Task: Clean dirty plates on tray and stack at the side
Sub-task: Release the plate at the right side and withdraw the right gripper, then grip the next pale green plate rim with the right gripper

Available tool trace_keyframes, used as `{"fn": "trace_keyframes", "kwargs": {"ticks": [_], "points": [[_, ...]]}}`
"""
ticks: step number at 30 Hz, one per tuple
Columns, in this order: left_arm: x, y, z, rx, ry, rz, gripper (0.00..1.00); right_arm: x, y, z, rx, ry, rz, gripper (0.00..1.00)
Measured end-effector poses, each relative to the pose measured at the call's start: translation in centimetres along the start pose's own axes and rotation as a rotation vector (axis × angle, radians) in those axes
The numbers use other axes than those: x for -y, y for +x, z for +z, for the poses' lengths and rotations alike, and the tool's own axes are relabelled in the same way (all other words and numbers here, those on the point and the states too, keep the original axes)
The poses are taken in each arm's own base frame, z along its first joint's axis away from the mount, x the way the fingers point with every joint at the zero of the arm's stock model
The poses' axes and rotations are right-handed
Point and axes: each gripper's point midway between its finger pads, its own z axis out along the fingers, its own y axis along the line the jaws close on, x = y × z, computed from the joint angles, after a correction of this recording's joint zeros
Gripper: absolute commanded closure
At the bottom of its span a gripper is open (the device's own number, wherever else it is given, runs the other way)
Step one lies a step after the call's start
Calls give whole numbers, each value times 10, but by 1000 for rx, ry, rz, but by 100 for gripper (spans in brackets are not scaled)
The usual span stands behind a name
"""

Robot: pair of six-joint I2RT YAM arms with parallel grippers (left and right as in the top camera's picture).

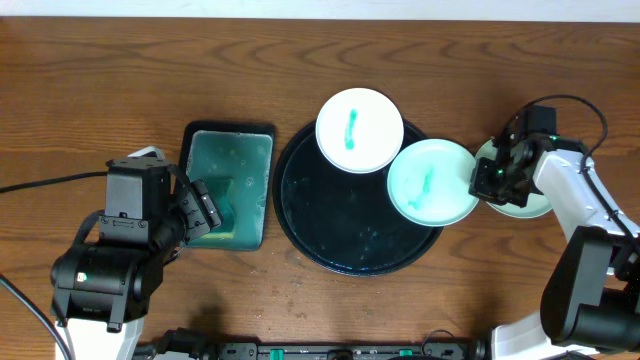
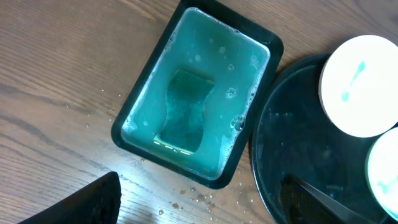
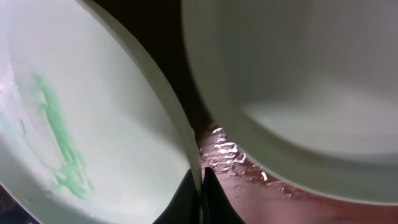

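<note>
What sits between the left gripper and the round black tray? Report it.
Overhead view: the rectangular tray of teal water holding a sponge, then a thin strip of bare table.

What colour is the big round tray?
The tray is glossy black, best seen overhead.

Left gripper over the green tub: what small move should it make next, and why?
Probably lower the open left gripper onto the sponge in the tub below and close: the far plate and the right plate on the tray show green smears.

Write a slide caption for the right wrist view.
Right gripper pinches the rim of a green-smeared plate, a second plate beside it.
</note>
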Motion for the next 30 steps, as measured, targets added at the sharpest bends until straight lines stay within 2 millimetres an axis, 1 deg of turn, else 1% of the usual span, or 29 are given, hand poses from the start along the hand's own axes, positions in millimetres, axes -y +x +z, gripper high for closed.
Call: {"fn": "trace_keyframes", "kwargs": {"ticks": [3,6,8,11,14,18,19,21,23,26,28,29,30], "points": [[0,0,0,-1,0,0,18,-7,6,-4,-8,1,-24,99],[0,0,0,0,0,0,18,-17,10,-15,6,-4,-57,99],[0,0,0,0,0,0,18,-25,17,-24,8,-7,-84,99],[0,0,0,0,0,0,18,-43,29,-35,12,-16,-145,99],[0,0,0,-1,0,0,18,-66,42,-36,0,-32,-227,99],[0,0,0,-1,0,0,18,-99,58,-28,-6,-58,-291,99],[0,0,0,0,0,0,18,-109,63,-22,0,-67,-297,99],[0,0,0,0,0,0,18,-121,73,-11,2,-81,-285,99],[0,0,0,0,0,0,18,-130,85,3,6,-91,-256,99],[0,0,0,0,0,0,18,-129,93,20,25,-78,-189,99],[0,0,0,0,0,0,18,-127,92,28,51,-78,-142,84],[0,0,0,0,0,0,18,-126,90,30,64,-79,-129,73],[0,0,0,-1,0,0,18,-128,86,30,81,-85,-129,69]]}}
